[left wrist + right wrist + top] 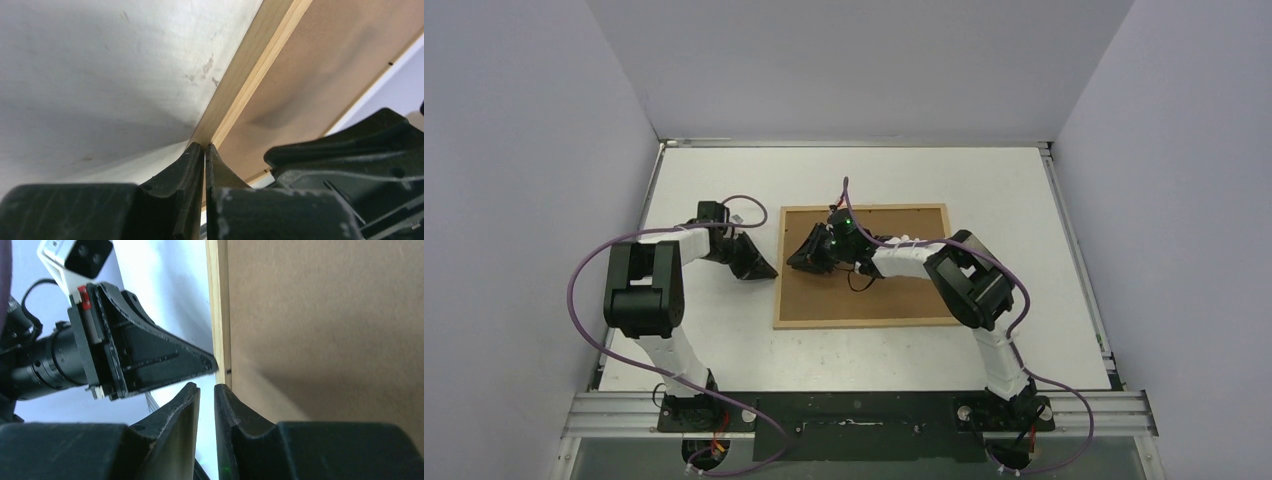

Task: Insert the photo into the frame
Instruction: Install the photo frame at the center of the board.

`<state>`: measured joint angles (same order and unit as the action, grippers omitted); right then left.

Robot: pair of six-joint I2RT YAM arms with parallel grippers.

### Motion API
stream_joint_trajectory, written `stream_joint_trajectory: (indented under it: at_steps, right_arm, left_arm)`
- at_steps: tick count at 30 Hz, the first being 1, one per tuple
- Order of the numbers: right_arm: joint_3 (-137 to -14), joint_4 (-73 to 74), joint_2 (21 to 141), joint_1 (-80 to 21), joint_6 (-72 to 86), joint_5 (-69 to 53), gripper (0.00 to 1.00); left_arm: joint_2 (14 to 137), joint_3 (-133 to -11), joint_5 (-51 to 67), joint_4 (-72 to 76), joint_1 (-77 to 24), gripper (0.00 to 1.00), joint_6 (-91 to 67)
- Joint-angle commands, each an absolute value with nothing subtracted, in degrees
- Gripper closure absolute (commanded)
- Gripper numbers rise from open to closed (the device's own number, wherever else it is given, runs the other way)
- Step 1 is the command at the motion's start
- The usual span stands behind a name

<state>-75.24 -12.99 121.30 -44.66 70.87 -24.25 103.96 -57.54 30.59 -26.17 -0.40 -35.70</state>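
The frame (879,308) lies flat and back-up at the middle of the white worktop (724,340), its plain brown board (824,300) facing upward; the left gripper (205,146) has its jaws pressed together, tips at the frame's left wooden rim; the right gripper (206,386) reaches in from over the board, jaws narrow, lined up on that same rim; they do not pinch it.

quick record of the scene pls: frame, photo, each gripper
frame: on the table, brown back side up
photo: not in view
left gripper: shut at the frame's left rim
right gripper: jaws narrow, just short of the same rim; not gripping it
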Motion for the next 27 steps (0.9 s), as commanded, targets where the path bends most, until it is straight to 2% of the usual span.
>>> stream_joint_trajectory:
  at_steps: [1, 7, 18, 27]
  right_arm:
    - [-74.7, -17.8, 120.2, -44.5, 72.9, -22.9, 0.81]
    - [-75.2, -20.2, 122.6, -44.8, 74.8, -24.6, 0.82]
    - [-75.0, -20.8, 124.7, -46.2, 75.3, -26.8, 0.9]
    - [-76.1, -15.6, 126.2, -46.8, 73.2, -25.8, 0.93]
  left_arm:
    - [103.1, -52.3, 32.6, -23.2, -2.7, 0.98, -39.4]
    - [102.9, -51.1, 31.9, -23.3, -2.7, 0.98, -39.4]
    - [104.6, -51.9, 30.3, -25.2, -2.7, 0.98, -37.6]
    - [105.0, -52.1, 29.4, -25.8, -2.6, 0.98, -37.3]
